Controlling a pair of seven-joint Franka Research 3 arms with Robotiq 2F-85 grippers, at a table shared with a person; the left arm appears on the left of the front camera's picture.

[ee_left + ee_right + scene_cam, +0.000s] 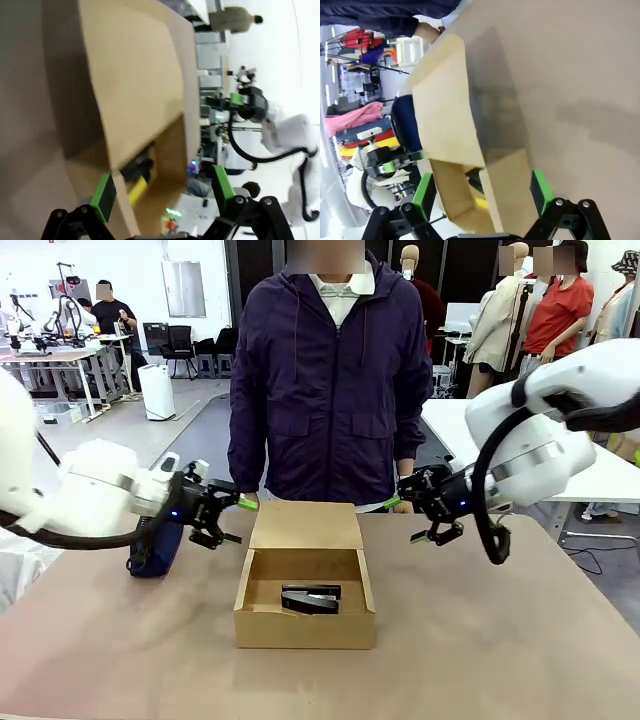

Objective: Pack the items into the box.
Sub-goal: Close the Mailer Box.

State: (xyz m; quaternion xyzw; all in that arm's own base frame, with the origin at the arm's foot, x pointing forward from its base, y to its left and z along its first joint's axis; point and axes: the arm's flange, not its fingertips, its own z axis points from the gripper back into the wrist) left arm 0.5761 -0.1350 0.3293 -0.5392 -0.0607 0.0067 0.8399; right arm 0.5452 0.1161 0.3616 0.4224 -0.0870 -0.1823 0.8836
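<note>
Tan box (305, 625) mid-table, flap lid (305, 525) lying back toward the person (330, 390), black device (311, 598) and yellow knife (138, 189) inside, left gripper (240, 520) and right gripper (403, 520) flanking the flap's side edges — fingers wide, holding nothing, a gap at each edge.

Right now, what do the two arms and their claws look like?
The left arm and right arm are glossy white with rounded joints. The left claw and right claw are black, two-fingered, with green pads. A black cable loops at the right wrist.
</note>
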